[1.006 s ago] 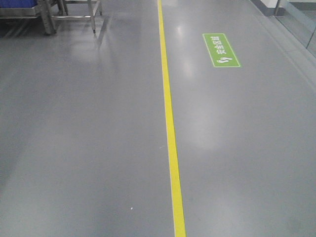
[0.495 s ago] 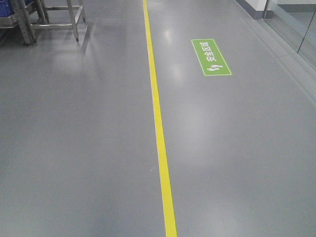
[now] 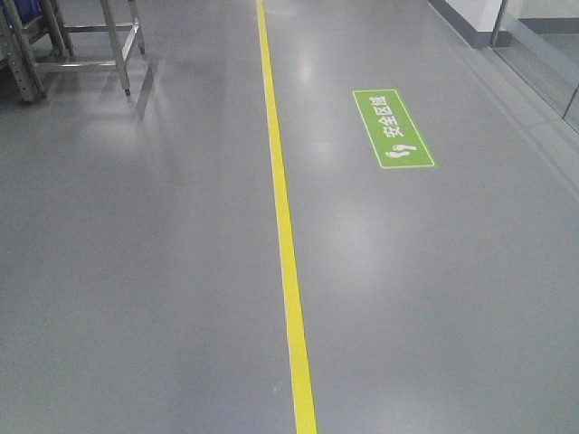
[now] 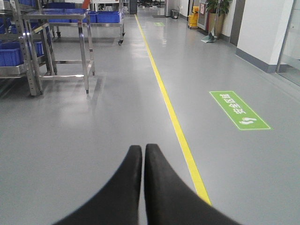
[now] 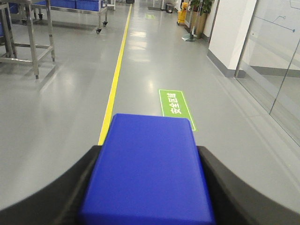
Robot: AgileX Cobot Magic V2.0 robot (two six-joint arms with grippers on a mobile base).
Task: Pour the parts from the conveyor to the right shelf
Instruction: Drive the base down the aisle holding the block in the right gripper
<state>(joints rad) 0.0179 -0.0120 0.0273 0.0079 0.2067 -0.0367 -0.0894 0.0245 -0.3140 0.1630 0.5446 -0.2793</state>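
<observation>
Over glossy grey floor (yellow-lined), right hand grips blue part, left hand clenched.

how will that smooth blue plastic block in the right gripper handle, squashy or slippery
The smooth blue plastic block looks rigid, with no bulging in the right gripper. Its smooth faces suggest it may slip under a light grip. Flat-sided, it probably won't roll.

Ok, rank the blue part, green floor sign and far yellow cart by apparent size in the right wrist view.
Largest: blue part, clamped in the right gripper; it fills the foreground, but only through nearness.
Next: green floor sign.
Smallest: yellow cart, tiny, far down the aisle; real size unsure.
</observation>
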